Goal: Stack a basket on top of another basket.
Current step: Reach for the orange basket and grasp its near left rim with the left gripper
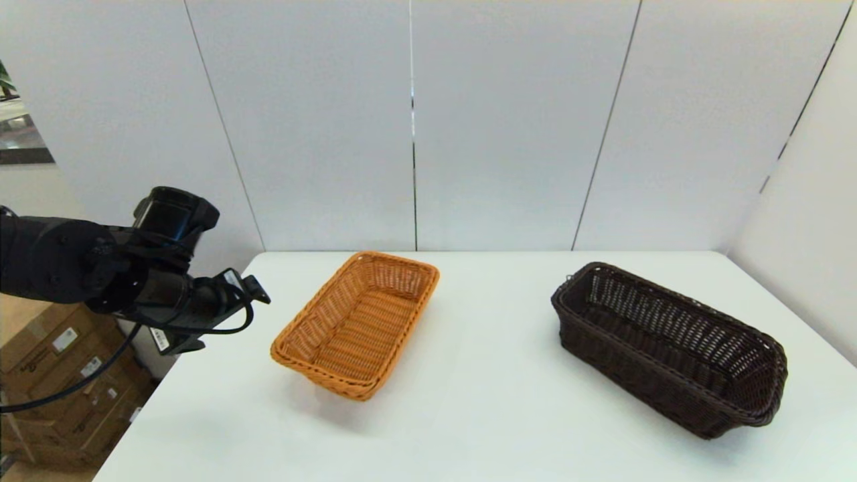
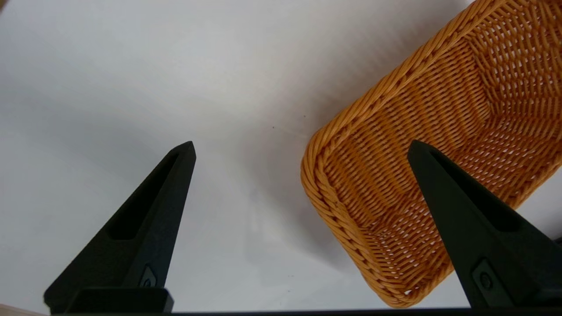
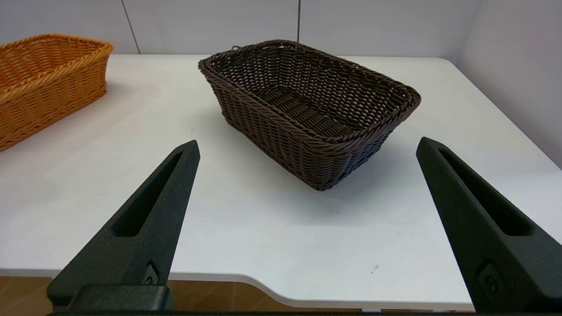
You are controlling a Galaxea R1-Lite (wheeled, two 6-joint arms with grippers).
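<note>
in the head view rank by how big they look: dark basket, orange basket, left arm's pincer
1. Dark brown woven wicker basket, largest, though it sits nearer the camera.
2. Orange-tan woven wicker basket.
3. Left pincer, smallest; mostly hidden behind its wrist.

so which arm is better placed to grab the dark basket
Probably the right. The right gripper faces the dark basket open, with bare table between. The left gripper is open over by the orange basket.

A white table [image 1: 469, 415] carries two woven baskets, both upright with nothing inside. The orange basket [image 1: 356, 323] lies toward the robot's left, and the dark brown basket [image 1: 669, 348] lies well apart from it toward the right side.
</note>
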